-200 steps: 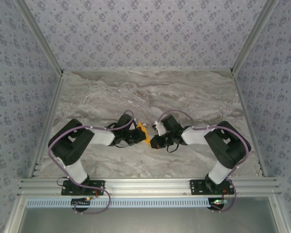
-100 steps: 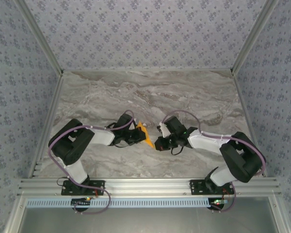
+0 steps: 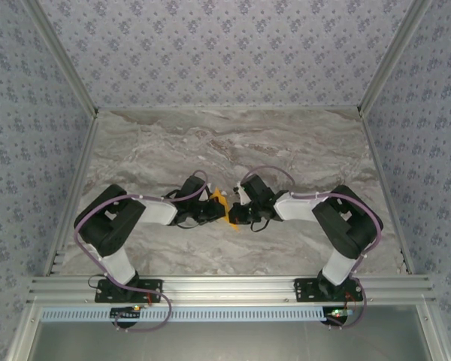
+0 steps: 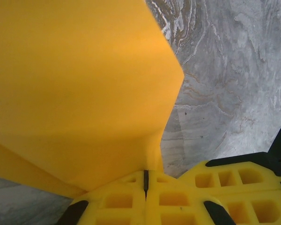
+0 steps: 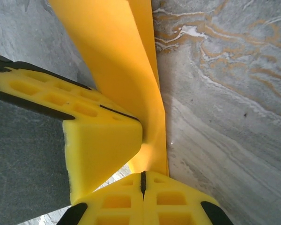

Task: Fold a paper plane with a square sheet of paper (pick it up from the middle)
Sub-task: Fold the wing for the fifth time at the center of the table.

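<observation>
My arms are folded low, elbows out, wrists angled inward, meeting mid-table. My left claw is fully closed on the orange sheet, my right claw fully closed on its opposite side. The sheet hangs between them over the marble table.

The centre is blocked by the left tool, right tool and paper; the far counter is left free.
</observation>
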`<state>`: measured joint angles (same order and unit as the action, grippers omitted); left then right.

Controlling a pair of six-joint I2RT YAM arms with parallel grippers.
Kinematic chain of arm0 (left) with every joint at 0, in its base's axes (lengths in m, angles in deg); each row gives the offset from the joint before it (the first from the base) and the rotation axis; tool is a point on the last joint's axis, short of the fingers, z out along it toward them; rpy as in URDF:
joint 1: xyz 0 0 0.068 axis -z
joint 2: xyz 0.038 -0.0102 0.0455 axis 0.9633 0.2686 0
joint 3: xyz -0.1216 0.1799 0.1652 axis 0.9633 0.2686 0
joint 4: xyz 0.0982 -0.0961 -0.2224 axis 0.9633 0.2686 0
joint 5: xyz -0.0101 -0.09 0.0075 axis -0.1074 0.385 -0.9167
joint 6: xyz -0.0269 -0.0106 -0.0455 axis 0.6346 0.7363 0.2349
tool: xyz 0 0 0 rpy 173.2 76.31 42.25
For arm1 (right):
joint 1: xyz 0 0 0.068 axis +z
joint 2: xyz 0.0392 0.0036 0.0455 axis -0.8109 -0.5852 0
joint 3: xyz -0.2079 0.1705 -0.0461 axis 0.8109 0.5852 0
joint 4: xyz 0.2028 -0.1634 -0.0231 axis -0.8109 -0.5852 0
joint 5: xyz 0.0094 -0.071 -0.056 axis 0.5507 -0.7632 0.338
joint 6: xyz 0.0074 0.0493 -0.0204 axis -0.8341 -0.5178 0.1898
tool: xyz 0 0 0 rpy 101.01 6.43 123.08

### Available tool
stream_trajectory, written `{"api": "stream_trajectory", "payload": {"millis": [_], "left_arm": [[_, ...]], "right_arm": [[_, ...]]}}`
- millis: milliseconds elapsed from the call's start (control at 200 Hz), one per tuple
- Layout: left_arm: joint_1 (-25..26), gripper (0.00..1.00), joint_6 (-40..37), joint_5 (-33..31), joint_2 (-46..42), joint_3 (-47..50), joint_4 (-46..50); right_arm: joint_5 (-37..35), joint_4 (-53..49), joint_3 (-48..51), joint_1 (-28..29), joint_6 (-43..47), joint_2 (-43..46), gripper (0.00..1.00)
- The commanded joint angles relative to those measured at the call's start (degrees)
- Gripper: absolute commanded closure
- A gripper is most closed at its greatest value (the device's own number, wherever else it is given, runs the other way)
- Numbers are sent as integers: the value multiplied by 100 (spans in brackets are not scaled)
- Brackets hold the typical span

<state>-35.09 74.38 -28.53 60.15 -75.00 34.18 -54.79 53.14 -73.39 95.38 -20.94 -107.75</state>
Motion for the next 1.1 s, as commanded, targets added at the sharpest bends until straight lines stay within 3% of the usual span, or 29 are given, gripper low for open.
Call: {"api": "stream_trajectory", "payload": {"millis": [0, 240, 724, 1094], "left_arm": [[-62, 98, -522, -142, -137, -59, 591], [-64, 83, -1335, -161, -717, -334, 1009], [-61, 82, -1174, -260, -67, -689, 928], [-139, 86, -925, -1075, 52, -557, 1242]], "right_arm": [[-258, -400, -26, 25, 22, -109, 100], [-322, -740, 81, 38, 177, -256, 100], [-336, -812, -25, 138, 167, -547, 100], [-441, -1067, -26, 136, 261, -629, 100]]}}
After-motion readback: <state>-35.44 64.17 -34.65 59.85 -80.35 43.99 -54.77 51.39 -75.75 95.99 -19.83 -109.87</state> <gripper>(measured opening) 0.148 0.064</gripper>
